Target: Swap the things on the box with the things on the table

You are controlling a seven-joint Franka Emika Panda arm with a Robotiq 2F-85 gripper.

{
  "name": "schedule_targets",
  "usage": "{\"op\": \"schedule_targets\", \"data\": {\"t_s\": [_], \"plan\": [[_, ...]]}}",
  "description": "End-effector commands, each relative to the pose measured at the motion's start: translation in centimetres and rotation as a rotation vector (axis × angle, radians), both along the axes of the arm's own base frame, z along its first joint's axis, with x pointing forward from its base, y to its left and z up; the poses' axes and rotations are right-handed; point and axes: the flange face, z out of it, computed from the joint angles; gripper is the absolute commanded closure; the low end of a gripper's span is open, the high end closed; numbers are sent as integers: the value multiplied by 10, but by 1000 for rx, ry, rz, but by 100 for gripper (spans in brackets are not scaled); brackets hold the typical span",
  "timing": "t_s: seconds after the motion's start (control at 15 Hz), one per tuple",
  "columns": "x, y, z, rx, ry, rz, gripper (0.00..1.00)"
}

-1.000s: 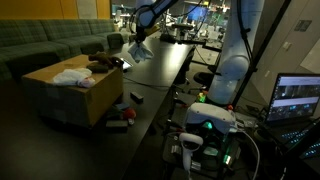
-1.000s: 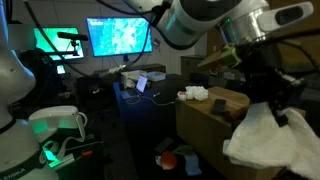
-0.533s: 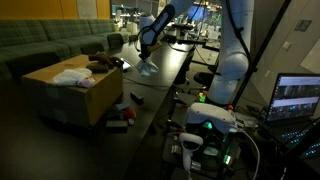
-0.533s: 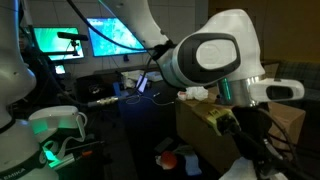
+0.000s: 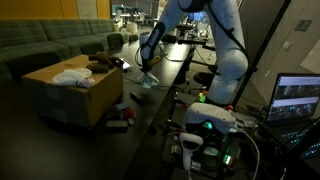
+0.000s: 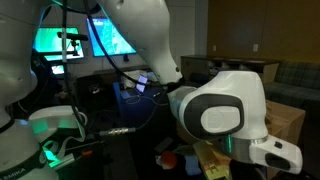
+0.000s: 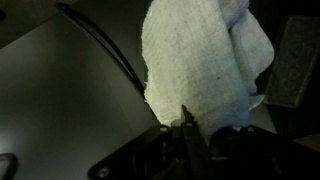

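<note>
A dim room, with a green sofa [image 5: 50,40] along the far wall and a long, glossy black table [image 5: 170,75] running away from the camera; at the table's 9 o'clock side stands the cardboard box [image 5: 75,98], tan and flat-topped, carrying a crumpled white cloth [image 5: 72,76] and a dark lump [image 5: 100,65] too dim to identify; small items [image 5: 120,118] lie on the table by the box's near corner. The white arm [image 5: 225,40] arches over the table toward its box-side edge; the gripper [image 7: 187,125] has its jaws pinched tight on a white towel [image 7: 200,60], soft, terry-textured and bunched; whether it touches the tabletop I cannot tell. In the wrist view a thin black cable [image 7: 105,50] curves at the towel's 10 o'clock; a dark grey block [image 7: 295,60] sits at its 3 o'clock. In an exterior view the arm's rounded white joint [image 6: 225,115] blocks most of the scene; lit monitors [image 6: 105,35] glow at its 11 o'clock.
</note>
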Motion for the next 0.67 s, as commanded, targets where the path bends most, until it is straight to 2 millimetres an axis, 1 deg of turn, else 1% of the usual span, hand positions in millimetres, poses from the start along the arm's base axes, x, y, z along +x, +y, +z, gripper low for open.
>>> {"op": "schedule_targets", "data": {"t_s": [0.0,0.2,0.4,0.53,0.6], "plan": [[12,-17,-28,16,-4,7,98],[15,-23,-44,29,5,5,98],[17,-25,-52,33,10,2,98],[19,-23,-56,33,16,1,98],[19,-21,-56,36,18,4,66]]}}
